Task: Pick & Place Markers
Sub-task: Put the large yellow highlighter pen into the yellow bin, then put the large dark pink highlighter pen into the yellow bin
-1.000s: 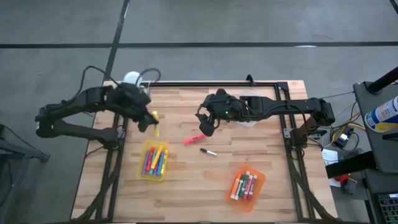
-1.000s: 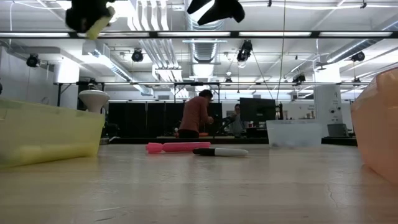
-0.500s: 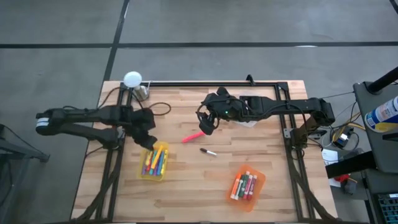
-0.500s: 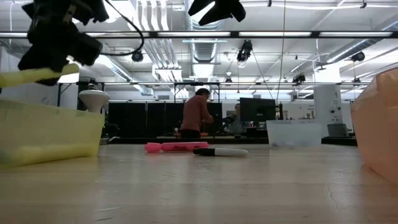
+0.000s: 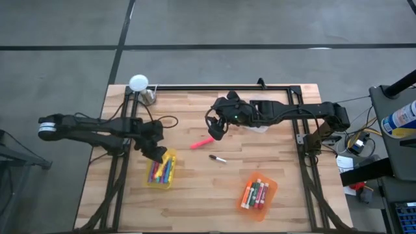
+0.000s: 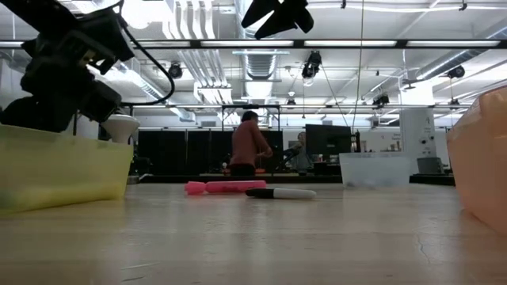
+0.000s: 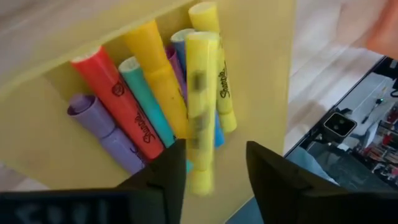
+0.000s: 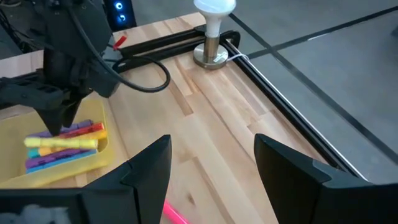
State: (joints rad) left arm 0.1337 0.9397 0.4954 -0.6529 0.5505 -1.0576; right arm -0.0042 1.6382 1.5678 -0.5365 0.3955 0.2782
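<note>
The left gripper (image 5: 156, 155) is held low over the far end of the yellow bin (image 5: 160, 184), near the table's (image 5: 195, 195) left edge. Its fingers (image 7: 273, 174) are parted, and a yellow marker (image 7: 200, 106) is seen between them — blurred, over the other markers (image 7: 134, 112) in the bin. The right gripper (image 5: 216, 132) is held open and empty near the far edge — a pink marker (image 5: 202, 143) lies just beside it.

The tabletop (image 5: 260, 156) is pale, matt planked wood. The yellow bin (image 5: 160, 170) and orange bin (image 5: 259, 192) are translucent plastic; the markers (image 7: 155, 93) look smooth, slightly glossy plastic.
</note>
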